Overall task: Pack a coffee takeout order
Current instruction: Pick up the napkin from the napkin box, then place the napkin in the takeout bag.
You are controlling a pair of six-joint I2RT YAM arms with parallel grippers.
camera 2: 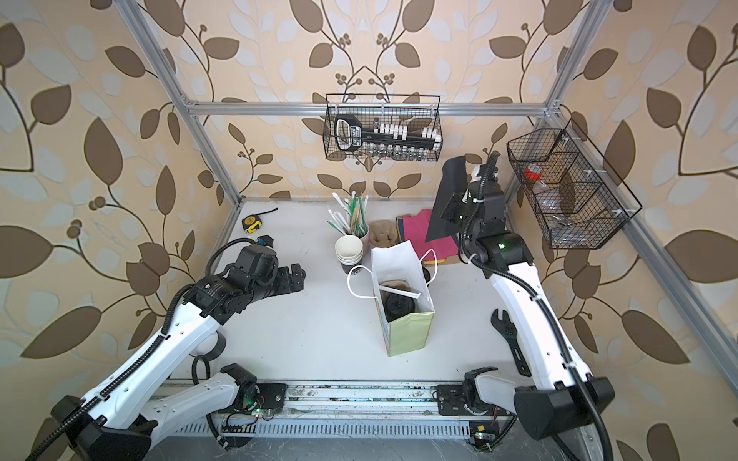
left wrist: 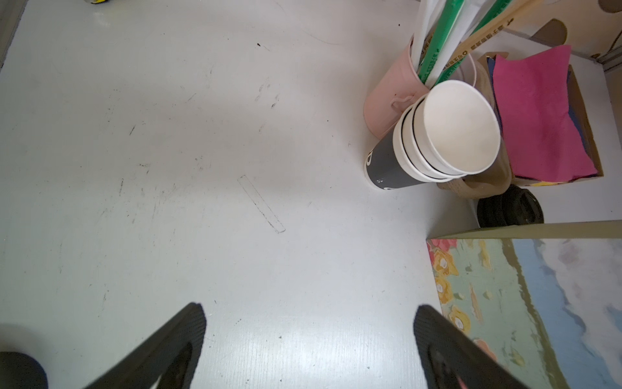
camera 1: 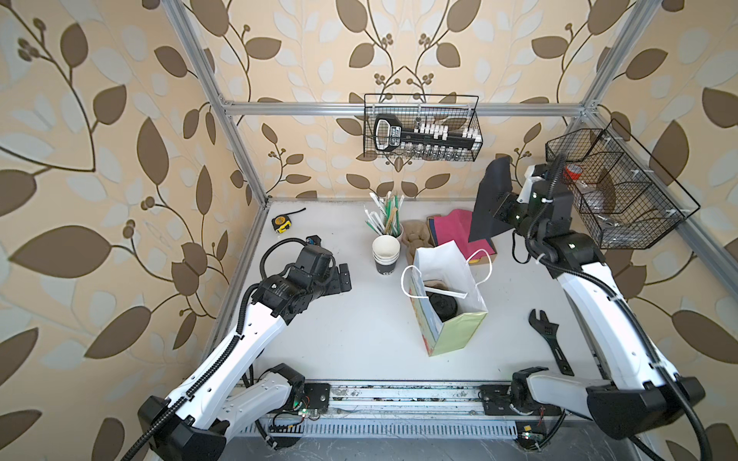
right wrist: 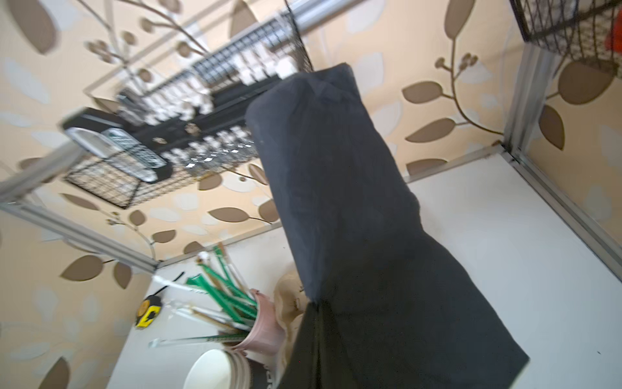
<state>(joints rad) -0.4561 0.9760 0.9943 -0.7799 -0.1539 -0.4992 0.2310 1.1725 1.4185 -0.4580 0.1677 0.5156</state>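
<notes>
In both top views the right gripper [camera 1: 501,208] [camera 2: 450,207] is in the upper right of the frame, raised off the table [camera 1: 339,339]. It is clamped on the dark sheet [camera 1: 490,195] [camera 2: 446,187]. The sheet lies left of the jaws in the picture. One part stands up above them and a wider part hangs below. Its lower corner overlaps the pink sheet [camera 1: 449,227] [camera 2: 411,233] in the picture, but I cannot tell whether the two touch. In the right wrist view the sheet [right wrist: 336,202] runs from the bottom edge up through the centre and the closed jaws show at bottom centre.

The left gripper [camera 1: 344,277] [camera 2: 296,276] is at left centre, above bare table. In the left wrist view its jaws [left wrist: 309,313] are spread wide with nothing between them. There the bag [left wrist: 525,303] is at lower right and the cup stack [left wrist: 447,134] at upper right.

The bag [camera 1: 459,331] [camera 2: 407,335] stands upright at frame centre, well apart from both grippers. Inside it sits the lidded cup [camera 1: 443,306] [camera 2: 399,306]. The tan carrier [camera 1: 437,285] [camera 2: 395,285] shows just above the cup in the picture.
</notes>
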